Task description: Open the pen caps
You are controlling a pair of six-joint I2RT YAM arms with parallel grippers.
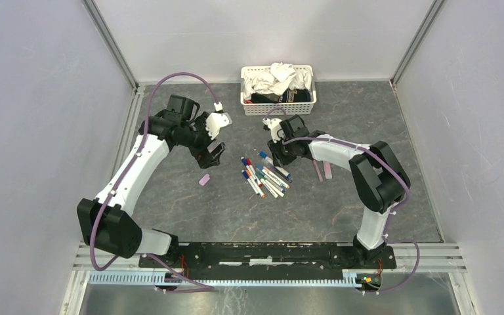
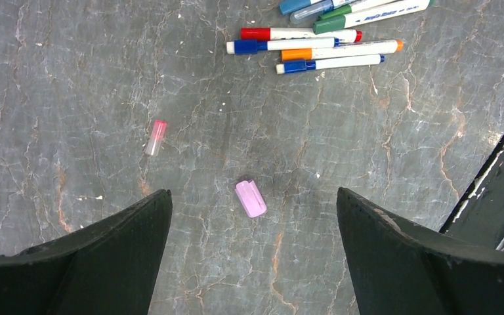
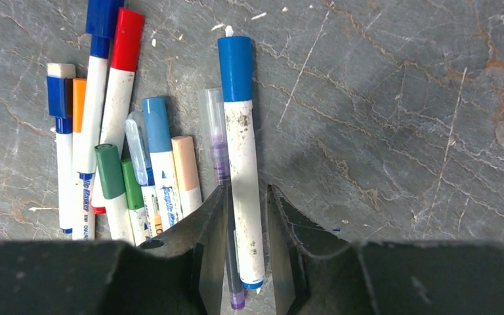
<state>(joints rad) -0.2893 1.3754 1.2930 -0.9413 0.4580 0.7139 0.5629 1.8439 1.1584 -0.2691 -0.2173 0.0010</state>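
Several pens [image 1: 265, 176] lie bunched at the table's middle, white barrels with blue, red, green and orange caps [image 3: 115, 98]. My right gripper [image 3: 247, 190] is down at the pile's far end [image 1: 277, 152], jaws part open around a white pen with a blue cap [image 3: 236, 65]; a slim purple pen [image 3: 218, 144] lies beside it. A loose pink cap [image 2: 251, 198] lies on the table left of the pile [image 1: 204, 179]. My left gripper [image 2: 252, 193] hovers over it, open and holding nothing. A small pink-tipped clear cap [image 2: 155, 137] lies further off.
A white basket [image 1: 279, 107] of cloths stands at the back centre, just behind the right gripper. Two pink pens [image 1: 323, 170] lie under the right forearm. Enclosure walls close in both sides and the back.
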